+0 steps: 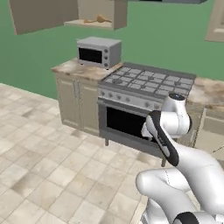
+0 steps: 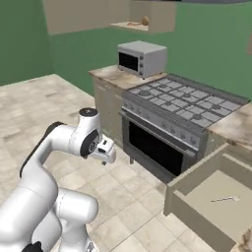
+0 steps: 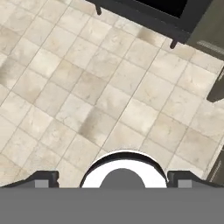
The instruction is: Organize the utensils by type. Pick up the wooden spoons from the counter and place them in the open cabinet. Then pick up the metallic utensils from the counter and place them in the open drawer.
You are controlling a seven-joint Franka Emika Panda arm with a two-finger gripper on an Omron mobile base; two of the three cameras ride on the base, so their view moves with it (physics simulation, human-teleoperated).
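The open cabinet [image 1: 114,13] hangs above the counter [image 1: 72,68], and orange-brown wooden spoons [image 1: 98,19] lie on its shelf. From the right, the spoons [image 2: 139,22] appear in the cabinet [image 2: 165,15] at the top of the view. The open drawer [image 2: 197,170] juts out at lower right with a thin grey metal utensil [image 2: 225,199] lying inside. My gripper [image 2: 106,150] hangs low in front of the oven, over the floor. In the hand view the gripper [image 3: 113,179] is open, fingertips [image 3: 43,179] wide apart with nothing between them.
A grey microwave [image 1: 98,51] stands on the left counter. The stove top [image 1: 148,81] and dark oven door [image 2: 152,145] lie between the counter sections. Tiled floor [image 3: 87,87] spreads below the hand.
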